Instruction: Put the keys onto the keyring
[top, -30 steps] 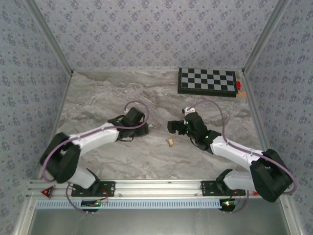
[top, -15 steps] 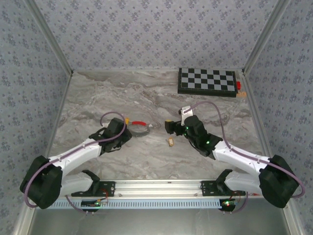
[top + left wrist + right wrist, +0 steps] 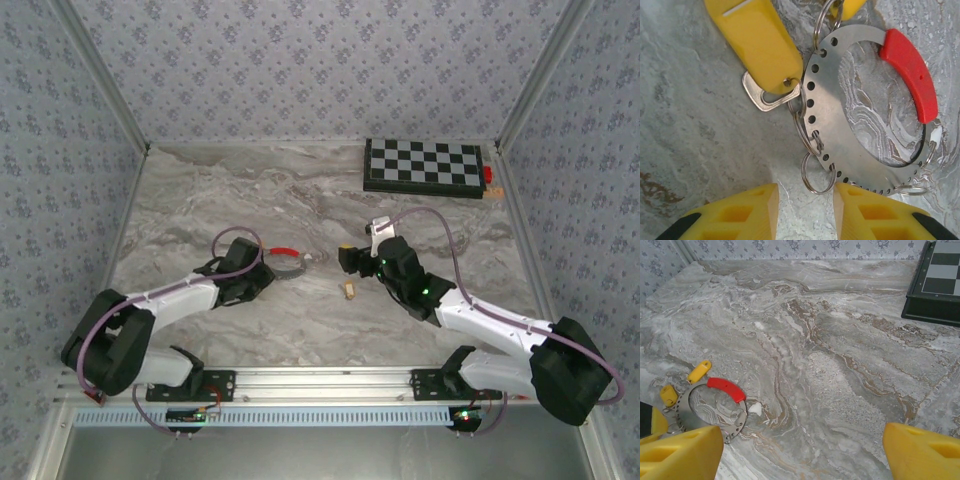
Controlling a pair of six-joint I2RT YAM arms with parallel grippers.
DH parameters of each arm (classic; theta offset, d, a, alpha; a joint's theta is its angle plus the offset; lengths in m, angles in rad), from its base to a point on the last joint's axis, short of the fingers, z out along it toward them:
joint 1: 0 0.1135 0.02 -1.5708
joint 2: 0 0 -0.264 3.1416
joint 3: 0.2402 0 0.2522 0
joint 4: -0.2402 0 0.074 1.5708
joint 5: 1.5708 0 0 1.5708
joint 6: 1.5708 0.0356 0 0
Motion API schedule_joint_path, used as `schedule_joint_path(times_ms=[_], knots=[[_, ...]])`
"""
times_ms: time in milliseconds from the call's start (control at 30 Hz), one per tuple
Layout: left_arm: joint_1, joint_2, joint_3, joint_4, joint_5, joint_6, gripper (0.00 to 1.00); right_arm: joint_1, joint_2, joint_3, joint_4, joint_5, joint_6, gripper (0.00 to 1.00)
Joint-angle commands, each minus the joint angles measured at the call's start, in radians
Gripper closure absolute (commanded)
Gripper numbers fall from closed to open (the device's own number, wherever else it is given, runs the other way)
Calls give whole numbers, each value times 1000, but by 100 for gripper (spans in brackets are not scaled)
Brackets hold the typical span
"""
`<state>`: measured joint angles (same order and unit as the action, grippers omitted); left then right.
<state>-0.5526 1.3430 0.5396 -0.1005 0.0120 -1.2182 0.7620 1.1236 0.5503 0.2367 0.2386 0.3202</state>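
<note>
The keyring [image 3: 832, 115], a flat grey metal ring with a red section [image 3: 910, 70], lies on the marble left of centre [image 3: 286, 260]. A yellow-headed key [image 3: 760, 45] hangs from it on a small split ring, and a second yellow tag [image 3: 847, 6] sits by its far edge. My left gripper [image 3: 805, 210] is open just short of the keyring, with a split ring [image 3: 817, 172] lying ahead of the gap. The orange-tan key [image 3: 349, 290] lies alone on the table. My right gripper [image 3: 802, 455] stands wide open to the right of the keyring [image 3: 710, 407], holding nothing.
A black and white chessboard [image 3: 425, 165] lies at the back right, with a small red piece [image 3: 489, 175] at its right end. Patterned walls close the table on three sides. Bare marble [image 3: 840, 365] stretches between the right gripper and the board.
The left arm drew back off the keyring, uncovering it, then edged toward it again with its jaws narrowing. The right gripper shifted slightly up and left, jaws a little narrower.
</note>
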Motion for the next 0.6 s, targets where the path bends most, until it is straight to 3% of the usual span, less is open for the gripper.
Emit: schedule_joint_path(times_ms=[0, 333, 567], knots=[[13, 16, 14, 28, 14, -23, 67, -2, -8, -12, 19, -7, -14, 16], [28, 63, 29, 51, 25, -16, 73, 0, 6, -12, 29, -24, -15, 15], [33, 70, 36, 56, 24, -11, 90, 0, 13, -9, 30, -29, -16, 15]])
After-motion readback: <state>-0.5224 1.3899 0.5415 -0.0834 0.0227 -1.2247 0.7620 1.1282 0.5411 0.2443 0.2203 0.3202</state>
